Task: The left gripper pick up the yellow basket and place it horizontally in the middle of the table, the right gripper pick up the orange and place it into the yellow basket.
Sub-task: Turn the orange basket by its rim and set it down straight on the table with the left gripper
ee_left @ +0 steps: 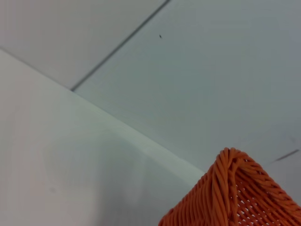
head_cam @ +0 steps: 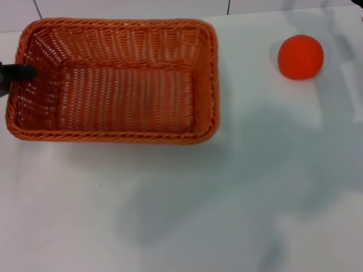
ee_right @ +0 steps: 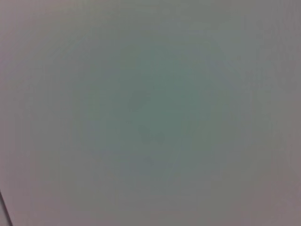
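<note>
The basket (head_cam: 116, 82), an orange-brown woven one, lies lengthwise on the white table (head_cam: 181, 215), left of the middle, and holds nothing. One corner of it also shows in the left wrist view (ee_left: 233, 197). A black finger of my left gripper (head_cam: 17, 72) reaches over the basket's left rim; the rest of the gripper is cut off by the picture's edge. The orange (head_cam: 300, 56) sits on the table at the far right, well apart from the basket. My right gripper does not show; its wrist view holds only a plain pale surface.
A white tiled wall (head_cam: 130, 7) runs along the back edge of the table, close behind the basket. The arms cast soft shadows on the table (head_cam: 255, 147) between the basket and the orange.
</note>
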Tool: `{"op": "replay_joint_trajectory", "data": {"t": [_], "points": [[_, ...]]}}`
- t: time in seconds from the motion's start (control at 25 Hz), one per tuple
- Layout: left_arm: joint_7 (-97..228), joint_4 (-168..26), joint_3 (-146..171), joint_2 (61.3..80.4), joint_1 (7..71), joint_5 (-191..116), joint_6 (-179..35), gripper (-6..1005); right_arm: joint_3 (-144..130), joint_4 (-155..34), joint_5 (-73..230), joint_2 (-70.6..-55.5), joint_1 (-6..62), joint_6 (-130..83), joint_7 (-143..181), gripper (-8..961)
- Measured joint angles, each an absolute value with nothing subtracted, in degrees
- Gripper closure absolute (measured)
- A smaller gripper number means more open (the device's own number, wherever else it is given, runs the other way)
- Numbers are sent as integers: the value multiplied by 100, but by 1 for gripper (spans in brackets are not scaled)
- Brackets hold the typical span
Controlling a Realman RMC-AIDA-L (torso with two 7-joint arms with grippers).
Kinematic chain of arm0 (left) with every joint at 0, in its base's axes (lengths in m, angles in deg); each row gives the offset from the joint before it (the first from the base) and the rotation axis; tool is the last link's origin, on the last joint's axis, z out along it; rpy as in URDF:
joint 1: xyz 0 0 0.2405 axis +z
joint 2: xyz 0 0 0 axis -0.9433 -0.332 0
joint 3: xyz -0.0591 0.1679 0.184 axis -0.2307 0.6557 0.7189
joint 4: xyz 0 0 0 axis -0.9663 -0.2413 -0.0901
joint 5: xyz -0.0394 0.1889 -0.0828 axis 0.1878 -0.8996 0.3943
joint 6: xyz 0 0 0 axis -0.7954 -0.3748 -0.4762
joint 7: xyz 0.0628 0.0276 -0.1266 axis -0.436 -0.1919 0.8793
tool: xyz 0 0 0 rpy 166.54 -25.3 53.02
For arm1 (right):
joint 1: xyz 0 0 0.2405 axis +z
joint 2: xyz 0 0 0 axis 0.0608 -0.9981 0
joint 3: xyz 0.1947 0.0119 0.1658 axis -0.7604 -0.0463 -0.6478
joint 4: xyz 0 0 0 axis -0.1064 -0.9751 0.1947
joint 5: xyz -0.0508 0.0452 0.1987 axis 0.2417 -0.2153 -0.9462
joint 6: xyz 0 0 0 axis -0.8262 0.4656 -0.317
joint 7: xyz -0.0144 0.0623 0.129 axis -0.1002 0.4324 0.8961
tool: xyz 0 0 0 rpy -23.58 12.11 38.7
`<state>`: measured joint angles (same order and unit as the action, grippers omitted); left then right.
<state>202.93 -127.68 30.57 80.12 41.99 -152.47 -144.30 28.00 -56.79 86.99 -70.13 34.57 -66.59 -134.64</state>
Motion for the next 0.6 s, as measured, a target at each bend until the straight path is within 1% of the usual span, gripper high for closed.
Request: {"op": "replay_joint_trajectory", "data": {"t": [0.28,0.6], "points": [[20149,-12221,3409,8047,4444,-14493,-14217,821,2799,-5679,8700,-7001,3493,-6617,-13461,7],[20027,-11837,3526,8027,4419,-14381,-14059,808,2763,-5680,8699,-6999,3496,-6596,-13460,7]]}}
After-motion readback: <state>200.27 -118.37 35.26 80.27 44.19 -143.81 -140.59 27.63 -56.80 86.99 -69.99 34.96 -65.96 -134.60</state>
